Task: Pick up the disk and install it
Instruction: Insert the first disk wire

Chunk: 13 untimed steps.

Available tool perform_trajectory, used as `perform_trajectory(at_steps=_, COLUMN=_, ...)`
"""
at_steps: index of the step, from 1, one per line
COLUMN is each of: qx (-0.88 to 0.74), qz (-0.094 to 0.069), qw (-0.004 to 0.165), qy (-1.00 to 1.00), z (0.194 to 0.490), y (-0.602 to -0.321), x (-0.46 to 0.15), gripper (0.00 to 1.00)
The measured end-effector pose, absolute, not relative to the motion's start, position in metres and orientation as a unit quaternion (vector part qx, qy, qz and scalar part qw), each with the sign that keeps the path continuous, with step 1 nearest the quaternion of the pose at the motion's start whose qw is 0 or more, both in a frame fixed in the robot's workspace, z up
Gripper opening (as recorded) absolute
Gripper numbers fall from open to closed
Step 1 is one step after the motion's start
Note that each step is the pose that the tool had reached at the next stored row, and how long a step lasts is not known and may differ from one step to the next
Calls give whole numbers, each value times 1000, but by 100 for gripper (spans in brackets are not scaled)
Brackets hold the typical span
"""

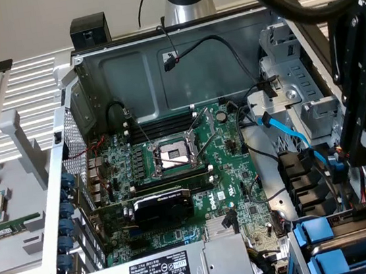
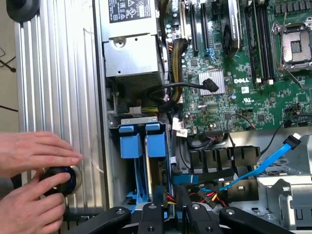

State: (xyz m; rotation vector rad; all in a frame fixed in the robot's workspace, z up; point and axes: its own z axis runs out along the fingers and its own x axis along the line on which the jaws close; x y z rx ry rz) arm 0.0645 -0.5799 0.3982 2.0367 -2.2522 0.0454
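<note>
- The disk [image 2: 156,171] appears to be the metal-sided drive with the blue plastic carrier. It stands on edge in the drive bay [image 1: 348,243] at the corner of the open computer case, just beside the power supply [image 2: 131,53]. A second blue carrier [image 2: 130,141] sits right next to it.
- The claw [image 2: 173,215] hangs directly over the bay at the disk's near end. I cannot tell whether it is gripping the disk or standing free of it.
- Handling, as a judgement: the disk is rigid and fairly heavy for its size. Its bare metal faces are smooth and sensitive to knocks. The blue frame along the edges is the safer place to hold it, squarely so it does not twist in the bay rails.
- Loose cables, including a blue SATA lead [image 2: 263,163], lie near the bay and could snag.
- Writing: "DELL" is printed in white on the green motherboard [image 2: 242,80]. The power-supply label [image 2: 131,9] shows certification marks, but its small print is not readable.
- A person's two hands [image 2: 34,152] rest on a dark round knob [image 2: 61,180] outside the case.
</note>
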Motion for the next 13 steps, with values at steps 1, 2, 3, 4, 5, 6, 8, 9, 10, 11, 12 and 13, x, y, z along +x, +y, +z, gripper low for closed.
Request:
perform_trajectory(at_steps=1, qx=670, qz=15, qw=52, qy=-741, z=398, y=-580, x=64, gripper=25)
perform_trajectory(at_steps=2, qx=670, qz=15, qw=52, qy=-741, z=398, y=-580, x=64, gripper=25)
perform_trajectory(at_steps=3, qx=670, qz=15, qw=52, qy=-741, z=398, y=-580, x=64, gripper=25)
perform_trajectory(at_steps=4, qx=670, qz=15, qw=52, qy=-741, z=398, y=-580, x=64, gripper=25)
perform_trajectory(at_steps=5, qx=670, qz=15, qw=52, qy=-741, z=398, y=-580, x=64, gripper=25)
perform_trajectory(at_steps=6, qx=670, qz=15, qw=52, qy=-741, z=398, y=-580, x=64, gripper=25)
perform_trajectory(at_steps=8, qx=670, qz=15, qw=52, qy=-741, z=398, y=-580, x=64, gripper=25)
perform_trajectory(at_steps=9, qx=670, qz=15, qw=52, qy=-741, z=398, y=-580, x=64, gripper=25)
perform_trajectory(at_steps=10, qx=670, qz=15, qw=52, qy=-741, z=398, y=-580, x=64, gripper=25)
perform_trajectory(at_steps=11, qx=670, qz=15, qw=52, qy=-741, z=398, y=-580, x=64, gripper=25)
perform_trajectory(at_steps=12, qx=670, qz=15, qw=52, qy=-741, z=398, y=-579, x=64, gripper=25)
perform_trajectory(at_steps=13, qx=670, qz=15, qw=52, qy=-741, z=398, y=-579, x=63, gripper=25)
